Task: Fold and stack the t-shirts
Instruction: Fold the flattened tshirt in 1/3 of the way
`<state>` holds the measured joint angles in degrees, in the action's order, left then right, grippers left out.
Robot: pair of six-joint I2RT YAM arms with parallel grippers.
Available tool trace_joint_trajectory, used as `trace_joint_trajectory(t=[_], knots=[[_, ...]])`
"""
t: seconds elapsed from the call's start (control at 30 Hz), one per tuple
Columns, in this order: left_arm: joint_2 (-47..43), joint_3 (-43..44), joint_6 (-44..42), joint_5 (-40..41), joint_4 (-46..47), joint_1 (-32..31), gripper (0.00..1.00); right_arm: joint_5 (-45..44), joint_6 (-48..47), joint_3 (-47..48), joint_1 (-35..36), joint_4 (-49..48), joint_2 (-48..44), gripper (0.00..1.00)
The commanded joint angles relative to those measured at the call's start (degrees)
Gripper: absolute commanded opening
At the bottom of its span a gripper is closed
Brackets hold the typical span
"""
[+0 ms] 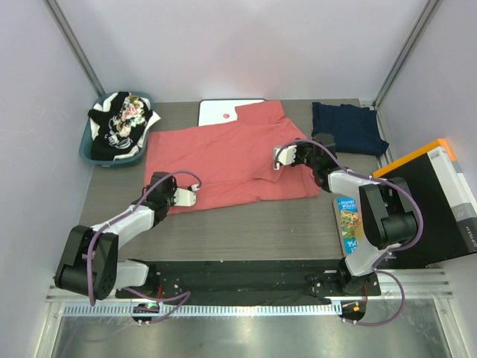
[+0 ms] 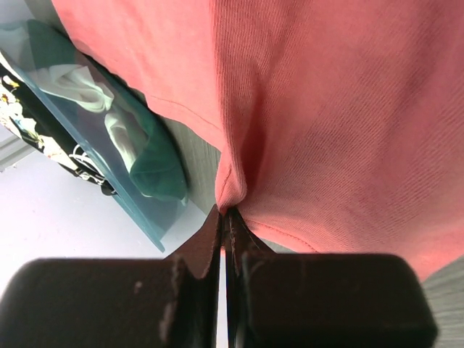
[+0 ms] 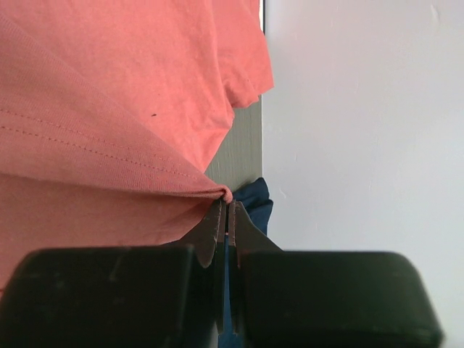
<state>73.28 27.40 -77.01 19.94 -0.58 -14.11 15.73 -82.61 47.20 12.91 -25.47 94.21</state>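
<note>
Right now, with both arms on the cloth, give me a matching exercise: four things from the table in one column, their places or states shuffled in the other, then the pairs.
1. coral t-shirt
2. navy t-shirt
3. teal basket
4. white board

A. far right, touched by neither gripper
B. far left, holding a heap of black and floral shirts
C. spread mid-table, pinched by the left gripper and the right gripper
D. far edge, one corner covered by a coral sleeve

Pairs: 1-C, 2-A, 3-B, 4-D

Bright, even light across the overhead view, soft shadows only; both wrist views blur their dark near foreground.
</note>
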Motion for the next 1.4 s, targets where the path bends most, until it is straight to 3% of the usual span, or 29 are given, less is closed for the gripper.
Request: trace_joint_trajectory(t=[0.0,0.1,0.13,0.2,0.27,0.3,0.4,0.5,0.63,0.67,0.73,0.77,0.87,1.1,1.37], knots=[[1.4,2.6,-0.4,0.2,2.6,0.7,0.0,-0.2,-0.2,3.2,0.5,-4.5,1.2,0.01],[2.3,3.0,-0.4,0.4,1.6,0.7,0.03,-1.3,0.6,2.8,0.8,-10.4,3.3,0.03],[2.5,3.2,-0.3,0.6,1.0,0.7,0.07,-3.1,1.1,2.0,1.2,-13.7,4.2,0.21],[3.1,3.6,0.0,1.3,0.6,0.7,0.16,-6.7,1.7,1.8,2.2,-24.8,8.3,0.37],[3.7,3.5,0.3,2.0,-0.2,0.8,0.17,-12.7,1.4,3.2,2.9,-33.5,11.5,0.38],[4.2,3.5,0.3,3.2,0.1,0.9,0.23,-14.7,1.7,4.0,3.4,-35.7,14.2,0.38],[6.8,3.4,0.0,5.4,5.8,1.1,0.43,-23.5,2.1,8.2,4.0,-39.6,17.5,0.56],[11.3,4.7,0.0,9.8,13.5,1.4,0.41,-26.4,2.9,9.6,4.1,-38.2,16.5,0.57],[13.4,8.5,1.3,11.2,14.9,1.9,0.35,-24.1,8.8,8.0,4.4,-22.7,8.0,0.56],[13.0,10.1,1.9,9.1,13.2,2.1,0.35,-21.6,10.1,8.7,4.4,-5.3,5.5,0.56],[11.2,11.4,3.1,6.0,7.9,2.1,0.35,-11.3,12.1,13.1,4.4,12.6,-0.2,0.54],[10.6,12.1,4.0,2.4,6.1,2.1,0.35,-8.7,11.4,14.9,4.5,28.8,-1.0,0.53],[8.6,12.6,4.3,-4.5,-0.3,2.2,0.36,-2.5,11.5,18.3,5.5,44.3,-2.5,0.52],[9.0,16.4,1.6,-13.9,-17.1,3.1,0.27,4.0,9.7,19.4,6.5,52.8,-1.1,0.51],[15.8,23.7,1.3,-11.9,-18.3,4.9,0.23,7.6,6.7,21.1,8.4,54.7,2.8,0.51]])
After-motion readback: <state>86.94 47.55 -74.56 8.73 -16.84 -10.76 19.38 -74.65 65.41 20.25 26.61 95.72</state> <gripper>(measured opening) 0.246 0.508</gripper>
